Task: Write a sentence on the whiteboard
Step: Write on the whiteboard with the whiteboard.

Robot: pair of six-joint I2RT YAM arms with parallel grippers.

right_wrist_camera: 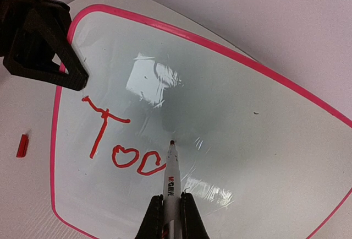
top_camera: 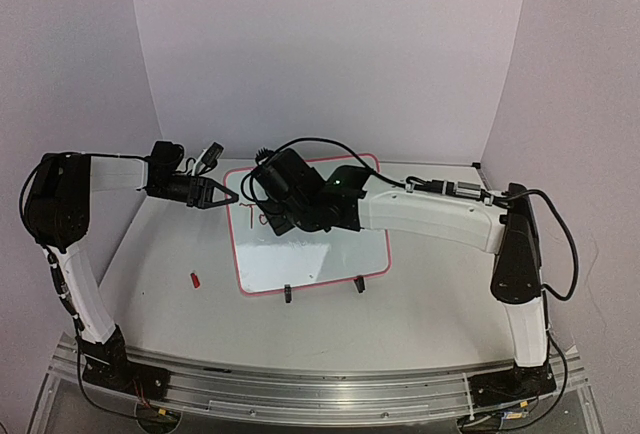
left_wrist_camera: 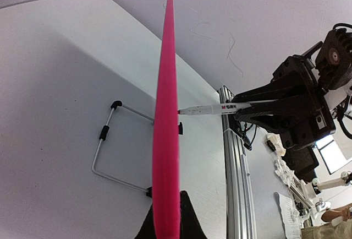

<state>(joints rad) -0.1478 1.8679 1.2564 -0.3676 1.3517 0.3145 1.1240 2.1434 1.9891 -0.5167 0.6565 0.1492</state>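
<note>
The whiteboard stands tilted on the table, a glossy white board in a pink frame; the right wrist view shows its face. Red letters "Too" are written at its upper left. My left gripper is shut on the board's left edge, and in the left wrist view the pink frame runs between its jaws. My right gripper is shut on a white marker. The marker's red tip touches the board just right of the last letter.
A small red marker cap lies on the table left of the board. Two black clip feet hold the board's lower edge, and a wire stand props it from behind. The metal base rail runs along the near edge.
</note>
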